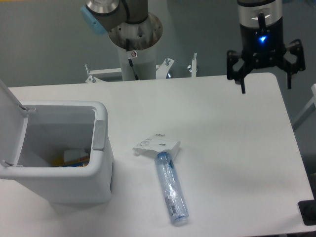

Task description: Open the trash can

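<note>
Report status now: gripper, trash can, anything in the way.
Black two-finger gripper open, empty, high over table's far right corner. Large white plastic trash can lid up, interior exposed. Clear plastic bottle and crumpled white paper lie beside it, not obstructing.

A robotics lab: pedestal-mounted arm (129,29) behind a plain white table (237,148), grey backdrop.

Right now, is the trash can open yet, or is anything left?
Looks done: the trash can has its lid swung up at the left, contents visible inside. The gripper is open, empty, up at the table's far right corner. Nothing appears left.
</note>
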You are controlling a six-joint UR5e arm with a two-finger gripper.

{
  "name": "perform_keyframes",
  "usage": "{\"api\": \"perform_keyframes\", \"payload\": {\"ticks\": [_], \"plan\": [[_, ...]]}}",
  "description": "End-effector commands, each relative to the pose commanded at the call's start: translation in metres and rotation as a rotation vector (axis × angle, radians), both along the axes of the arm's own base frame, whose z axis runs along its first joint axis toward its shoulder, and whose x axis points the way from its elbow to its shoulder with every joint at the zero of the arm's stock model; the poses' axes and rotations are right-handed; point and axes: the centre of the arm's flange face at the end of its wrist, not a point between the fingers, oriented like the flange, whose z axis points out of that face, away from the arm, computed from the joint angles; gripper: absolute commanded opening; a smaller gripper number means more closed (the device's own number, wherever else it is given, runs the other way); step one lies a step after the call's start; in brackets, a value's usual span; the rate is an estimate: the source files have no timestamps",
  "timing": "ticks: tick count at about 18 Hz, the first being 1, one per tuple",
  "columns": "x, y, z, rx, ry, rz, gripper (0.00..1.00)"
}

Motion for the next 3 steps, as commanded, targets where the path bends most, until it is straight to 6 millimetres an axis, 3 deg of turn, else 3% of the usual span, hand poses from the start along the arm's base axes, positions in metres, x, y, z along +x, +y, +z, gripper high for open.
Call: {"api": "perform_keyframes", "payload": {"ticks": [3], "plan": [[0.0022,-0.0019,-0.0005,-0.009,0.01,-0.009,1.0]]}}
